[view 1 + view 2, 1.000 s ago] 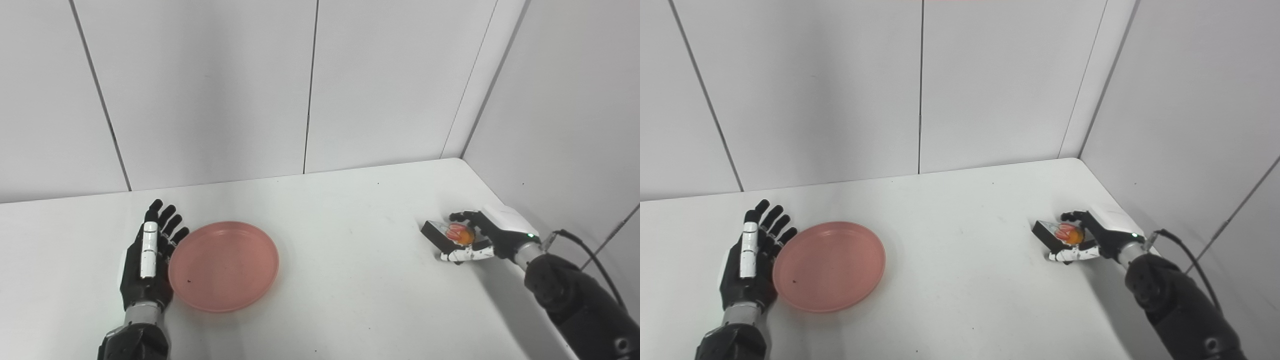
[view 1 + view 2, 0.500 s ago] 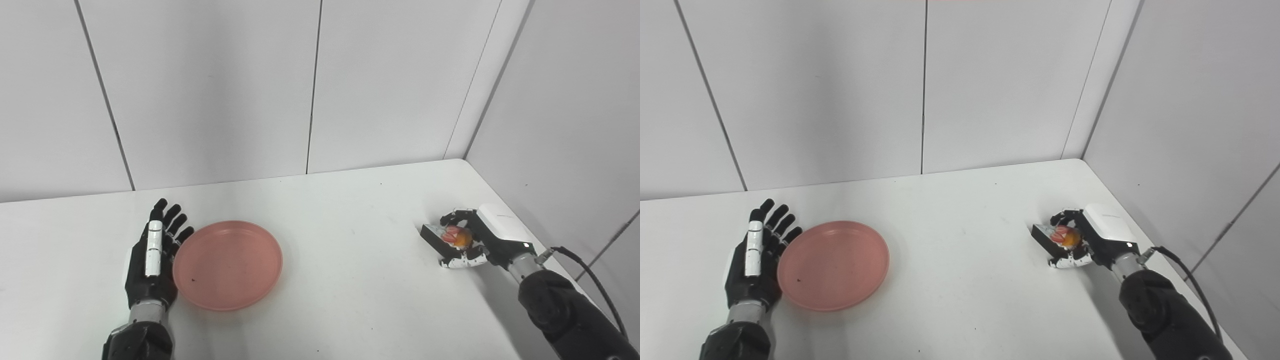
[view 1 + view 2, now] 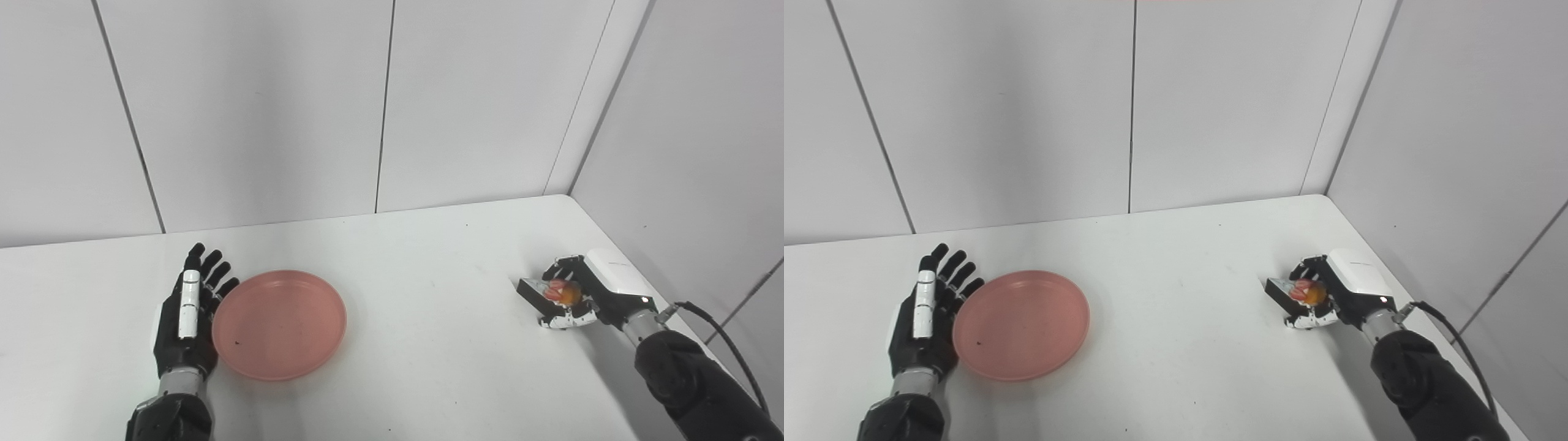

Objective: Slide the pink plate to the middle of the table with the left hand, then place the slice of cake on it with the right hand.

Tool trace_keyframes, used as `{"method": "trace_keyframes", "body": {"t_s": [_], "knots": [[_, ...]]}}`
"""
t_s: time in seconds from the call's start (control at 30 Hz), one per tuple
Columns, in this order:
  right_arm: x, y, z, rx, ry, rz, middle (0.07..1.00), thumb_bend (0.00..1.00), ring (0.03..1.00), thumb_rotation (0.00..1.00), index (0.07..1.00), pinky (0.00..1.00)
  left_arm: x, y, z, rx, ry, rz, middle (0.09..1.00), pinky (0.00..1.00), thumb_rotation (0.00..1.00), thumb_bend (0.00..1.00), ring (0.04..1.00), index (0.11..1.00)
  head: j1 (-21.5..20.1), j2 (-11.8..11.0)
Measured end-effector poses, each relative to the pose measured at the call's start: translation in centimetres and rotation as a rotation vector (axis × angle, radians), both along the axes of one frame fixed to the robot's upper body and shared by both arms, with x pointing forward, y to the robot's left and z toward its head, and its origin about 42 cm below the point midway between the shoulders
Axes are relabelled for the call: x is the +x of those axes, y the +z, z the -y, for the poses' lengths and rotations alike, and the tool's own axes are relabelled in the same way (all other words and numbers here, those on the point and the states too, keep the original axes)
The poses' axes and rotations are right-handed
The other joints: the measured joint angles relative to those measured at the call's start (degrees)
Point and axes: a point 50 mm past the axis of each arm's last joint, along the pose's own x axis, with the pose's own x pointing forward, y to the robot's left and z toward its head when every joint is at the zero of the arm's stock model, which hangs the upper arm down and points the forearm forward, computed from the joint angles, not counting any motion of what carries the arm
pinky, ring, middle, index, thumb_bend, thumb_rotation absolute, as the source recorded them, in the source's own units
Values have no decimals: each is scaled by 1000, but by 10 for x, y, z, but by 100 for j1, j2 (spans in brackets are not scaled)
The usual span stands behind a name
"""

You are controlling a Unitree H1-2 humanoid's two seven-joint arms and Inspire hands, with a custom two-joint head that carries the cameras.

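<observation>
Two robot hands work over a white worktop (image 3: 429,343) set into a corner of pale wall panels (image 3: 257,110). The left robot hand (image 3: 187,318) rests on its edge on the worktop at the left, its fingers (image 3: 208,269) spread and pointing toward the back wall, holding nothing. Its inner side sits right against the left rim of the pink plate (image 3: 279,324); whether it actually touches the rim cannot be told for sure. The pink plate rests flat on the worktop, left of the middle, with a small dark speck on its surface.

Far to the right, near the side wall, the right robot hand (image 3: 582,297) is closed around the slice of cake (image 3: 548,293). The slice of cake has a dark base and a red and orange topping, and it pokes out of the grip toward the middle of the worktop. The fingers (image 3: 560,266) curl over its far side and the thumb runs along its near side. Whether the slice of cake is lifted or resting on the worktop cannot be told. A black cable (image 3: 723,318) loops out from the right wrist. The pink plate and the slice of cake are well apart.
</observation>
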Motion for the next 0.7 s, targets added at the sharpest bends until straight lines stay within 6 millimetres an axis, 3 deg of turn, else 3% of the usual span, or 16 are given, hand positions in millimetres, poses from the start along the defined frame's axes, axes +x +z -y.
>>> {"method": "trace_keyframes", "body": {"t_s": [0.3, 0.7], "knots": [[0, 5, -2, 77, 10, 17, 507, 517, 403, 0, 512, 327, 2, 0, 2, -2, -3, -3, 889, 799, 767, 687, 876, 903, 70, -53], [5, 51, -49, 92, 162, 170, 491, 521, 434, 0, 497, 390, 4, 0, 8, -5, -10, -3, 899, 791, 779, 677, 873, 914, 167, -26]]}}
